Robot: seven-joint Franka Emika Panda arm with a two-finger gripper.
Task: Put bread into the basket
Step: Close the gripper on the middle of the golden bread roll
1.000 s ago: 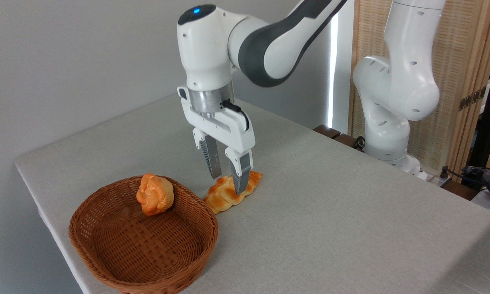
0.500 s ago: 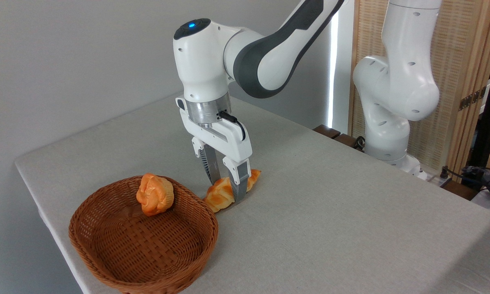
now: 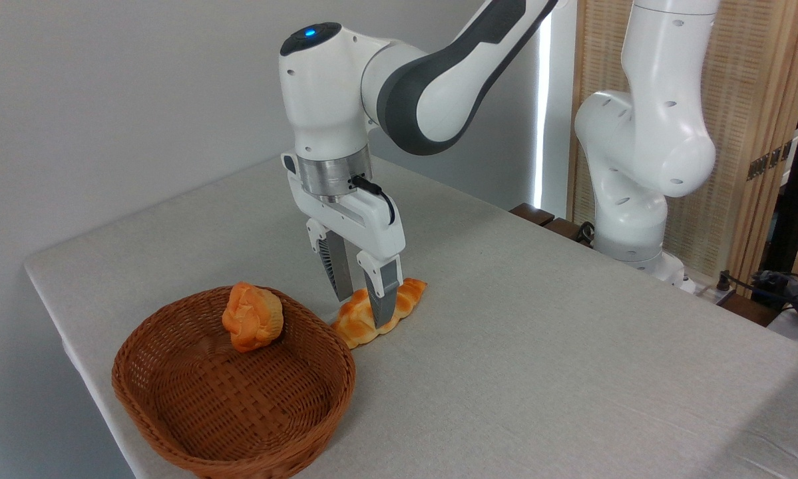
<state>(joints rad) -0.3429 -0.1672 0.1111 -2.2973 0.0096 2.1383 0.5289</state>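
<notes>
Two grey fingers [image 3: 381, 298] of the claw [image 3: 365, 307] straddle the golden braided bread loaf [image 3: 380, 313], wide open, not gripping it on the grey counter [image 3: 538, 346], just right of the brown oval wicker basket [image 3: 233, 386].

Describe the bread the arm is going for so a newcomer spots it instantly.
Start at the brown wicker basket near the table's front left corner. Just beyond its right rim, on the cloth, lies the bread, straddled by the end effector. It is long, braided and glossy golden, unlike the round orange bun inside the basket.
</notes>
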